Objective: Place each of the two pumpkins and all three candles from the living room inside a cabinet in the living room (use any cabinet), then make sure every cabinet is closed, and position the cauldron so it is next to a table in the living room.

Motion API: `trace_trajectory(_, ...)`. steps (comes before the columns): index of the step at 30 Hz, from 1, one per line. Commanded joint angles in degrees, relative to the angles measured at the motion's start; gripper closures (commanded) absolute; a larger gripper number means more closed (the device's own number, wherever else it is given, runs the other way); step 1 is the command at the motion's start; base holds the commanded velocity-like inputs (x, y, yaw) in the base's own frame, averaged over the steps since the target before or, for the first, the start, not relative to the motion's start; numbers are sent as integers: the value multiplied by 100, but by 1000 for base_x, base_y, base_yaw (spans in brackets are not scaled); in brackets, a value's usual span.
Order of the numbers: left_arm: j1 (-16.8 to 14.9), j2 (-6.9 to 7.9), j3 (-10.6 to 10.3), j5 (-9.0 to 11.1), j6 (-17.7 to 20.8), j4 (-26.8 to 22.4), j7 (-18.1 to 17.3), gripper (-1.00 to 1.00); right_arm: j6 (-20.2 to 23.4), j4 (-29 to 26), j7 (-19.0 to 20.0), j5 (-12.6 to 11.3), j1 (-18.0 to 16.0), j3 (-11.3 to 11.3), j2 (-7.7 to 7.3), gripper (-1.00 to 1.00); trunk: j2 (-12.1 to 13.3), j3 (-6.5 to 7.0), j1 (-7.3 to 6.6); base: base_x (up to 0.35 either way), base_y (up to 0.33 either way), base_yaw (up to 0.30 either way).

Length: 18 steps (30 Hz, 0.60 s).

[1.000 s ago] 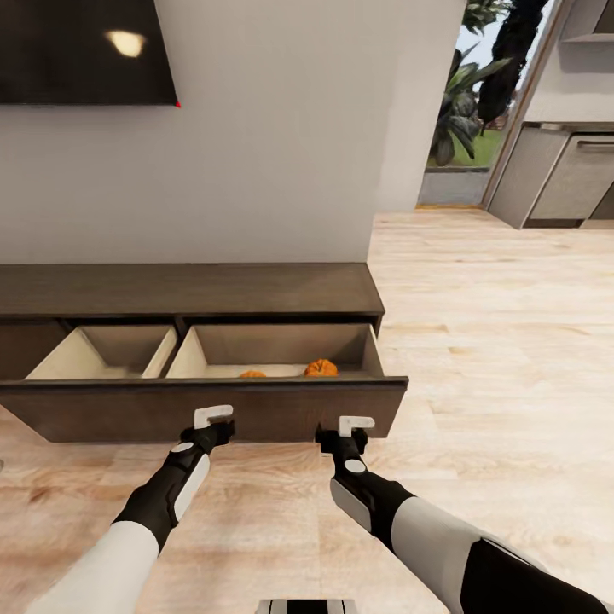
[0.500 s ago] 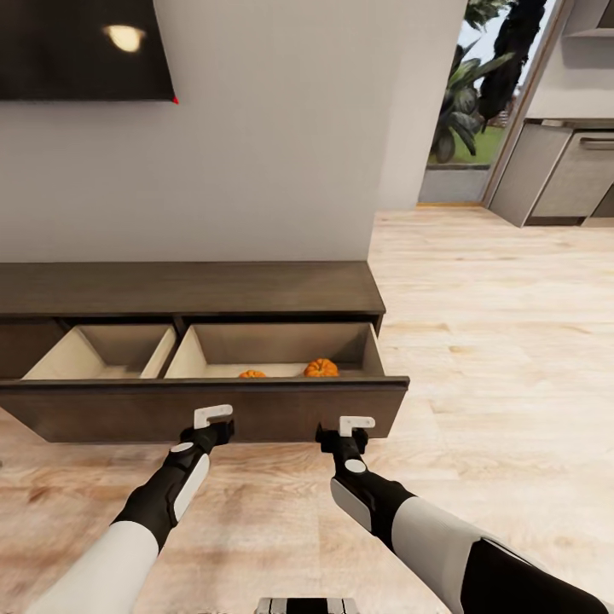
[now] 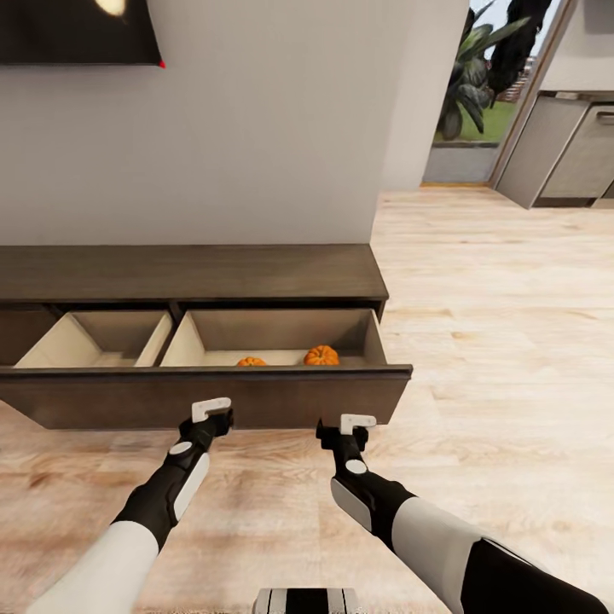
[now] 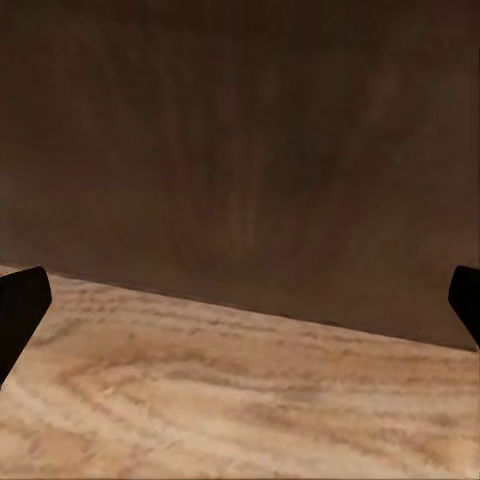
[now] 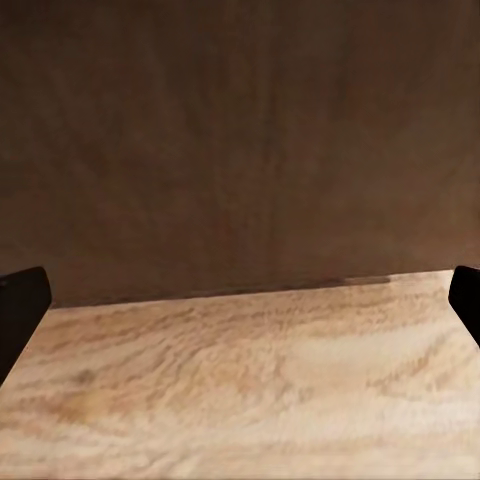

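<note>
Cabinet (image 3: 205, 273): across frame centre-left, drawer front (image 3: 205, 396) pulled out.
Pumpkins (image 3: 321, 356): two, in the right compartment, frame centre.
Left gripper (image 3: 211, 411): spread wide, empty, at the drawer front.
Right gripper (image 3: 356, 421): likewise spread, empty.

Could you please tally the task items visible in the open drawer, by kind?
Pumpkins: 2, both in the right compartment of the open cabinet drawer
Candles: 0 visible
Total: 2
</note>
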Motion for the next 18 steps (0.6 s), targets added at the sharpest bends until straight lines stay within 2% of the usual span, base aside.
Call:
trace_trajectory(1, 0, 6, -26, 37, -49, -16, 46, -100, -65, -3, -24, -57, -5, 49, -2, -100, -4, -27, 1, 0, 0, 0)
trace_trajectory(5, 0, 7, -51, 33, -111, -20, 53, -100, -389, -3, -27, -58, 17, 54, -7, -100, -9, -116, 11, 0, 0, 0)
trace_trajectory(9, 6, 1, -75, -85, -130, -21, 55, -100, -771, -4, -25, -51, 22, 87, -8, -100, -14, -205, 22, 0, 0, 0)
trace_trajectory(13, 9, -1, -78, -152, -132, -25, 56, -100, -1303, 1, -35, -72, 23, 355, -15, -100, -18, -271, 29, 0, 0, 0)
trace_trajectory(15, 9, -12, -79, -161, -133, -28, 56, -100, -1568, 7, -40, -81, 23, 427, -25, -100, -18, -271, 29, 0, 0, 0)
trace_trajectory(18, 9, -23, -79, -165, -133, -29, 56, -100, -1745, 150, -41, -75, 23, 457, -25, -100, -18, -271, 29, 0, 0, 0)
